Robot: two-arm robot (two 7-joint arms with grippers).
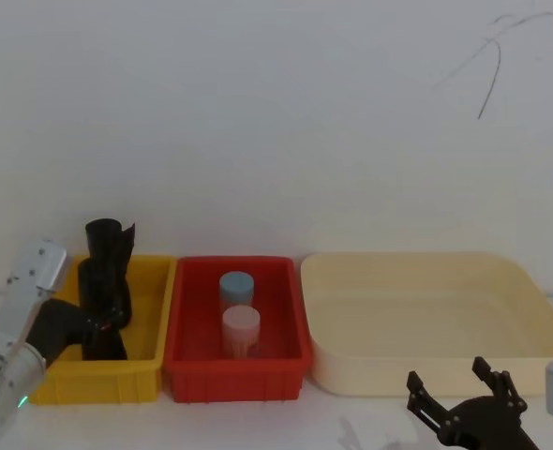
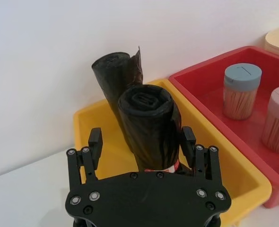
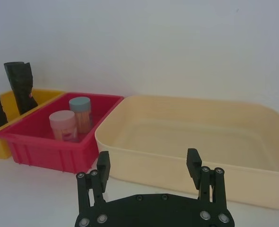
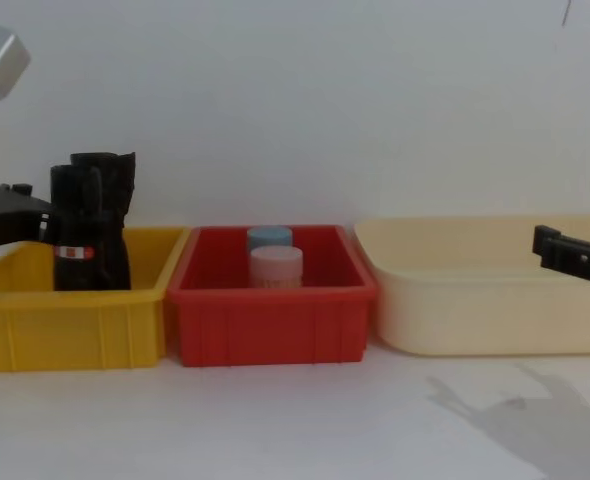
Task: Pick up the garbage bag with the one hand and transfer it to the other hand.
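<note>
at the pick-up step. straddling the garbage bag (image 2: 149,127) with the left gripper (image 2: 142,141), fingers spread wide on either side, not yet pinched. standing upright in the yellow bin (image 2: 90,118), close against the roll (image 2: 116,71) behind. hovering low before the cream tub (image 1: 351,375) with the right gripper (image 3: 148,163), spread wide, holding nothing. next, likely: clamp firmly, lift straight up past the bin wall, avoid dragging the neighbour roll. open room for the handover above the red bin (image 1: 187,361).
</note>
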